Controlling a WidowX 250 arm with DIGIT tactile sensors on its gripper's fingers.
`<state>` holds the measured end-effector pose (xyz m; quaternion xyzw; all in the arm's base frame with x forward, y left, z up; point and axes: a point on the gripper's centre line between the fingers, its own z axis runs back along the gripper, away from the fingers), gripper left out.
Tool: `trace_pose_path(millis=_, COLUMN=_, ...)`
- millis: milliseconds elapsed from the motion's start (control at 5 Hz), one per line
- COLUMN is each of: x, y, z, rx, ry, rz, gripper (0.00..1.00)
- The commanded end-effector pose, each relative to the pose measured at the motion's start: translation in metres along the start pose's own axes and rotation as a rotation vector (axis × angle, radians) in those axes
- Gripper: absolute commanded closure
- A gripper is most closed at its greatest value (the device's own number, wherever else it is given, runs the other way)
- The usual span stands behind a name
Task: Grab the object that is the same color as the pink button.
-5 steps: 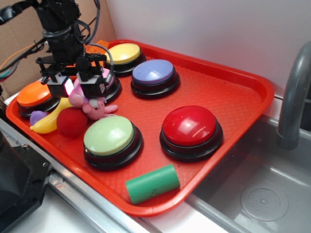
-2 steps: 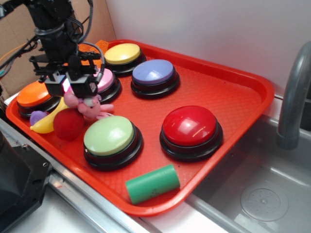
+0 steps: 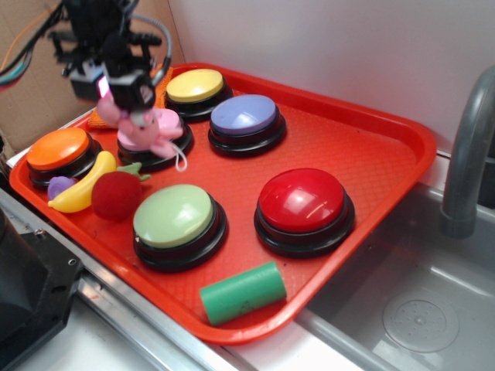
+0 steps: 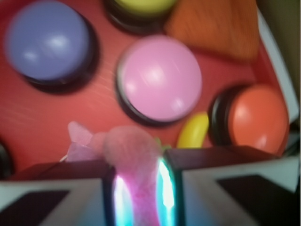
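Orange button (image 3: pixel 59 148) far left on red tray (image 3: pixel 371 147); banana toy (image 3: pixel 80 185) & red strawberry ball (image 3: pixel 116 195) beside it. Gripper (image 3: pixel 116 97) fingers closed tight on pink bunny (image 3: pixel 147 127), lifted clear of tray, hanging in front of pink button (image 4: pixel 160 79). Rightward: lavender-blue button (image 3: pixel 244 116), red button (image 3: pixel 302 199). No readable writing/labels anywhere.

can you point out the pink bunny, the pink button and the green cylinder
pink bunny (image 3: pixel 147 127): exterior view, on its plush body hanging below the pincer.
pink button (image 4: pixel 159 79): wrist view, on the middle of its pink dome cap.
green cylinder (image 3: pixel 243 292): exterior view, on its curved side, near the tray's front edge.
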<state>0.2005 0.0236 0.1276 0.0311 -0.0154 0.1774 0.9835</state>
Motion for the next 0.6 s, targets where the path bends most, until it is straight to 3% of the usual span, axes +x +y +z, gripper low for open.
trace_pose_path(millis=0, x=0.002, y=-0.019, z=0.067, rx=-0.014, ry=-0.082, rz=-0.219, gripper=1.0)
trace_pose_path(millis=200, x=-0.003, y=-0.029, z=0.071, rx=-0.05, ry=-0.098, rz=-0.237, gripper=1.0)
trace_pose_path(millis=400, x=-0.008, y=-0.03, z=0.062, rx=-0.019, ry=-0.062, rz=-0.243, gripper=1.0)
